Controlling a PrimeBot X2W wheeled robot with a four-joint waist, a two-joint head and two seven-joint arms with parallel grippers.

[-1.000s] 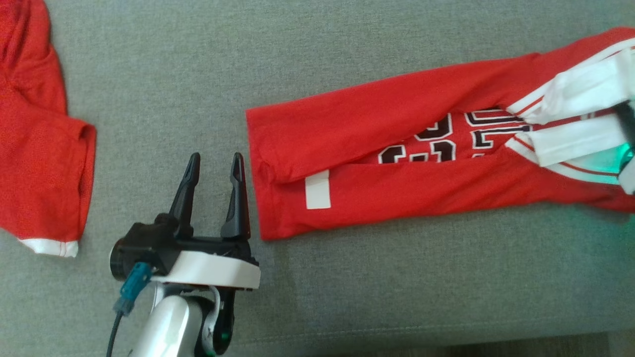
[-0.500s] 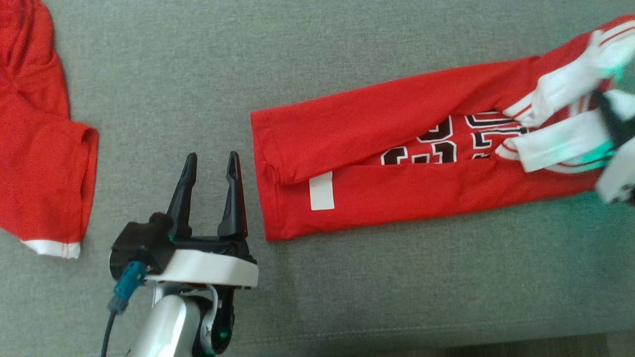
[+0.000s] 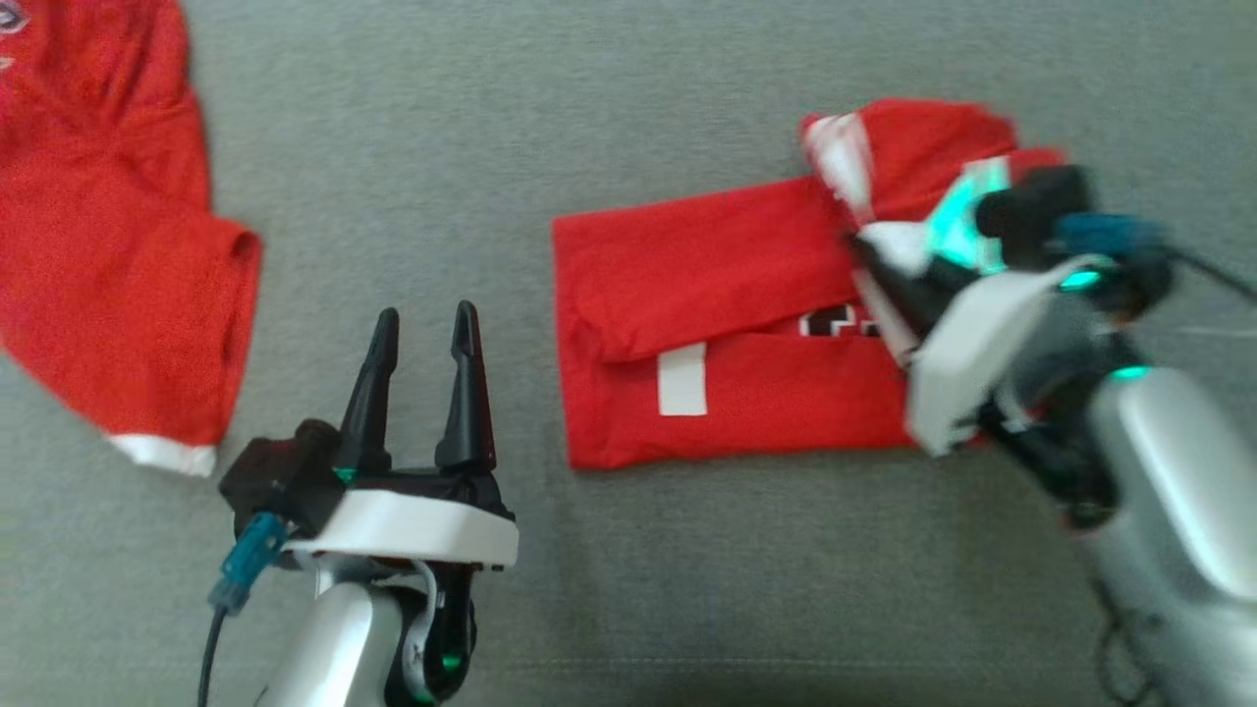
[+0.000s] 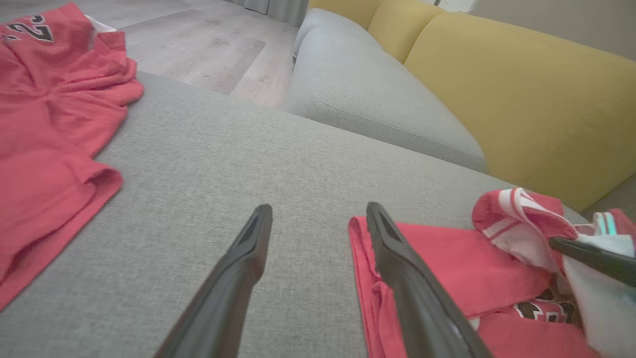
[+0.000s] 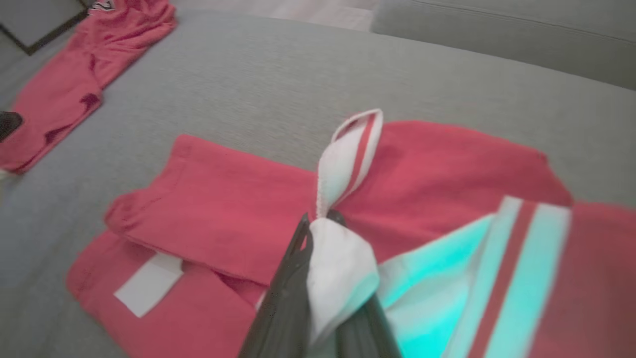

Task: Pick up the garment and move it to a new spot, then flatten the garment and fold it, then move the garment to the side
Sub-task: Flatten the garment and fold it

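1. A red jersey point(image 3: 727, 324), its two long sides folded in to make a narrow strip, lies on a grey sofa seat point(image 3: 628, 88), right of centre as seen from the robot's head.
2. The right hand point(image 5: 318, 223) is pinched shut on the white striped trim point(image 5: 348, 149) at the jersey's right end. That end is raised off the seat and doubled over towards the left.
3. This looks like the fold that halves the strip along its length. Gripping the thick trim likely gives a firm hold, so the loose end can be carried across while the rest lies flat and anchors it.
4. The jersey's left end, marked by a small white label point(image 3: 682, 379), rests flat on the seat. It is probably the edge the raised end should meet.
5. The left hand point(image 3: 427, 319) is spread wide and holds nothing. It sits just beside the jersey's left edge without touching it, seemingly kept clear of the fold yet near enough to steady the cloth.
6. A second red garment point(image 3: 108, 255) lies well apart at the far left and plays no part here.
7. The raised end is bunched, so it may land creased.
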